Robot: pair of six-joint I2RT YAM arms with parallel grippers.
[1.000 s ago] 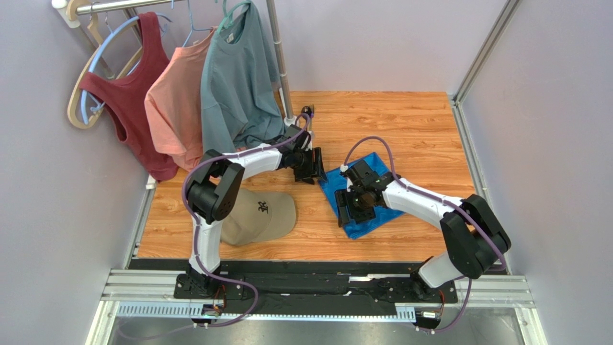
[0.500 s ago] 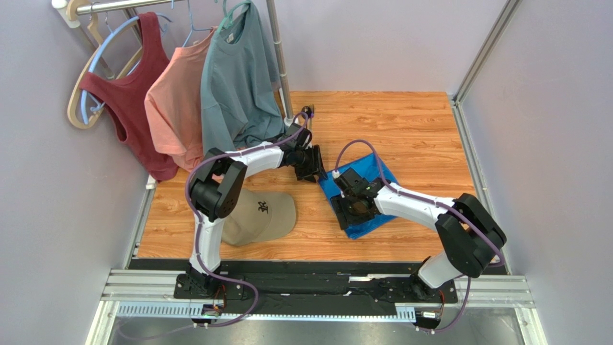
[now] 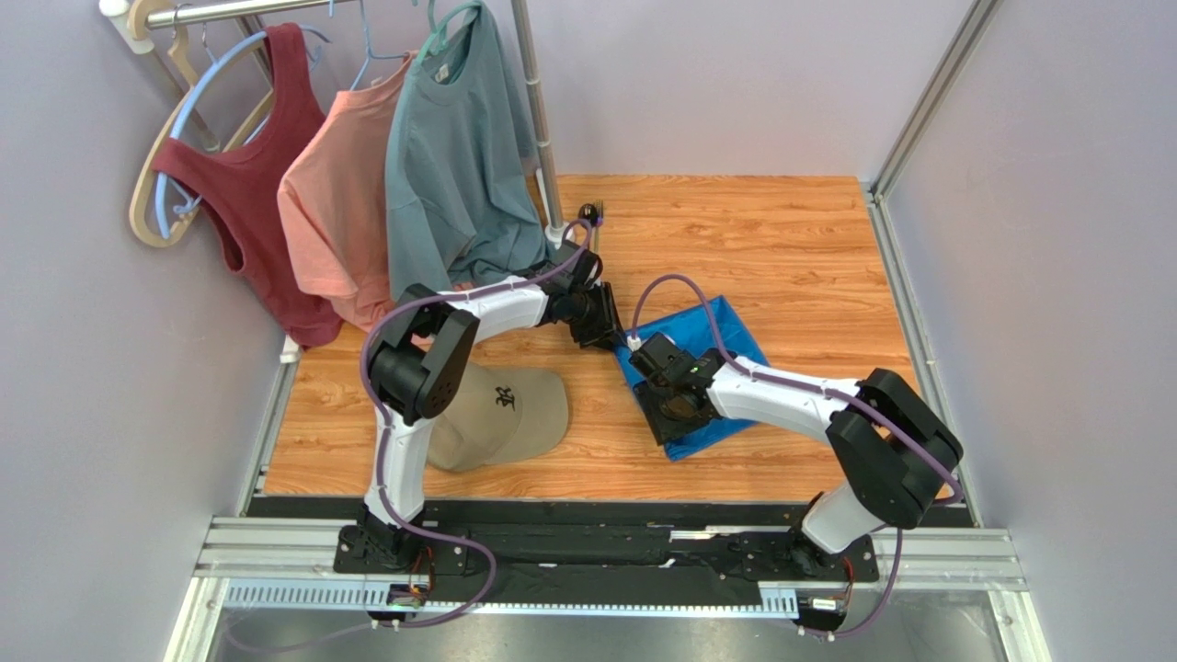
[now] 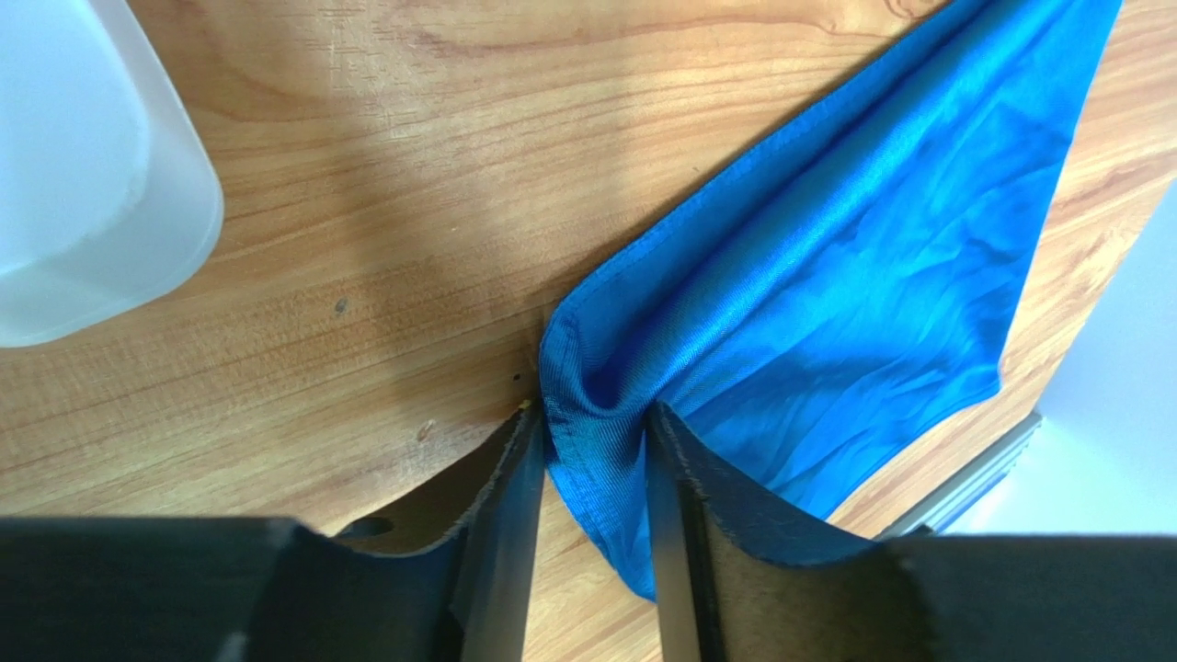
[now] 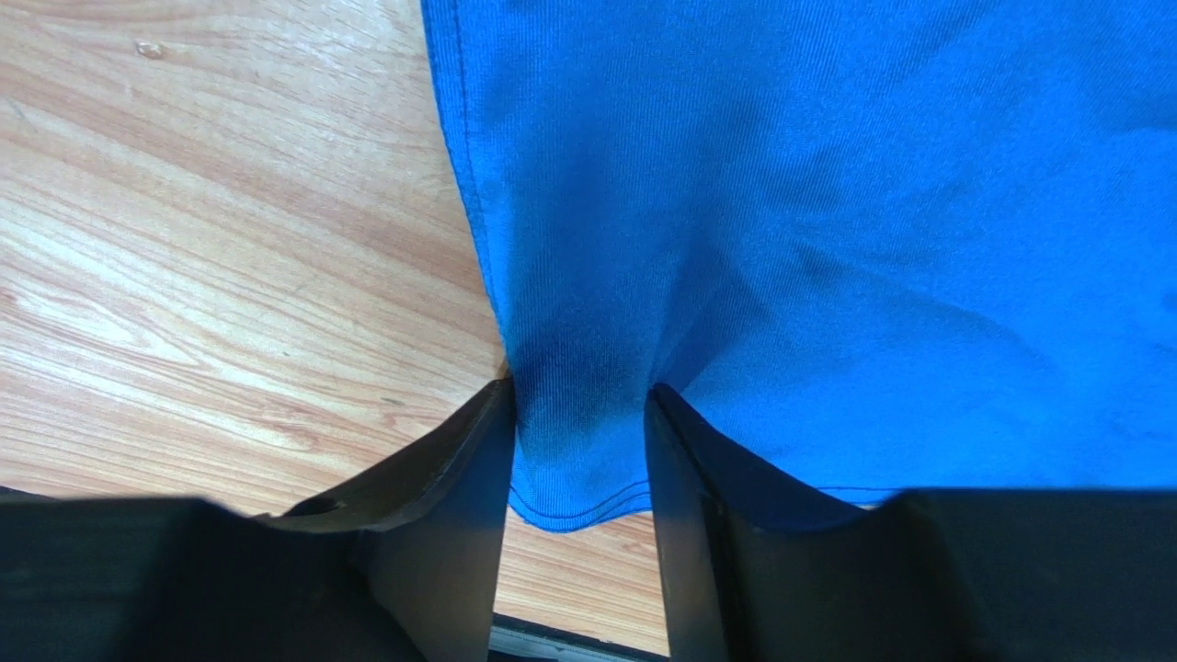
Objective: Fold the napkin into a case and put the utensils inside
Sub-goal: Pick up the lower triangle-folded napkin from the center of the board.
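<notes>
The bright blue napkin (image 3: 714,348) lies crumpled on the wooden table right of centre. My left gripper (image 3: 605,323) is at its far left corner. In the left wrist view the jaws (image 4: 591,414) stand close together, with a bunched fold of the napkin (image 4: 829,276) between them. My right gripper (image 3: 669,402) is at the napkin's near left edge. In the right wrist view its jaws (image 5: 580,393) are closing on the hemmed edge of the napkin (image 5: 829,207). No case has formed. The spoon and fork are by the foot of the rack pole.
A tan cap (image 3: 504,408) lies left of the napkin by the left arm. A clothes rack pole (image 3: 539,124) with a grey-teal T-shirt (image 3: 456,152), a pink top and a red top stands at the back left. A white rounded object (image 4: 83,166) is near the left gripper.
My right gripper has moved down a little at the napkin's near left edge and is closing on it. The left gripper has shifted slightly at the far corner. The napkin has bunched a little.
</notes>
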